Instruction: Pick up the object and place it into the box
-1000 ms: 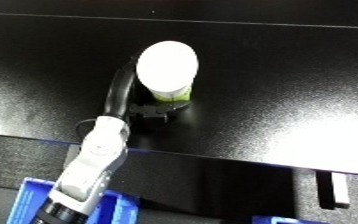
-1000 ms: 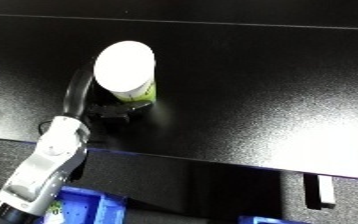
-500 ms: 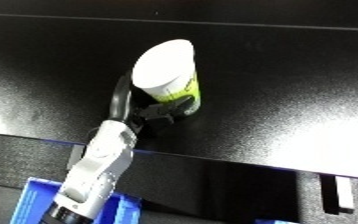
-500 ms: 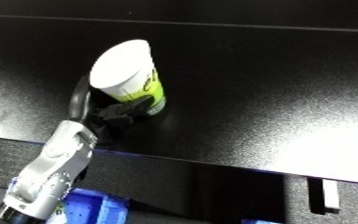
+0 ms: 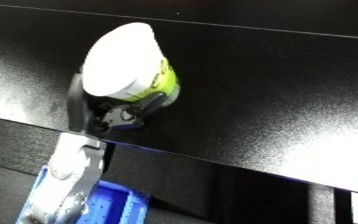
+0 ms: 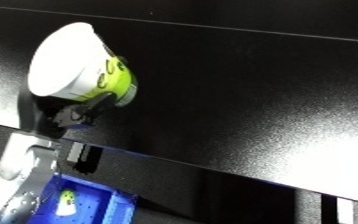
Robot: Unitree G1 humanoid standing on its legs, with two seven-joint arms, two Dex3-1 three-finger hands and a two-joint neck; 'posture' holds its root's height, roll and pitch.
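Blue plastic shows at the lower left: the bin (image 6: 87, 205) sits below the front edge of the black table (image 5: 264, 100), and in the right eye view a small white and green thing (image 6: 66, 201) lies inside it, too small to make out. Just above the bin, a white and silver forearm (image 5: 69, 180) rises from the bottom edge to the left hand (image 5: 113, 112), whose black fingers are curled round the lower part of the cup (image 5: 127, 62), with one long finger running up its left side. This cup, white with a lime-green printed band, is the task's object; it is held tilted, its broad white lidded end turned up and to the left, its narrower end down in the grip, over the table near its front edge. To the right, the dark tabletop carries only a pale glare patch (image 5: 326, 155). Nothing of the right hand appears in either view.
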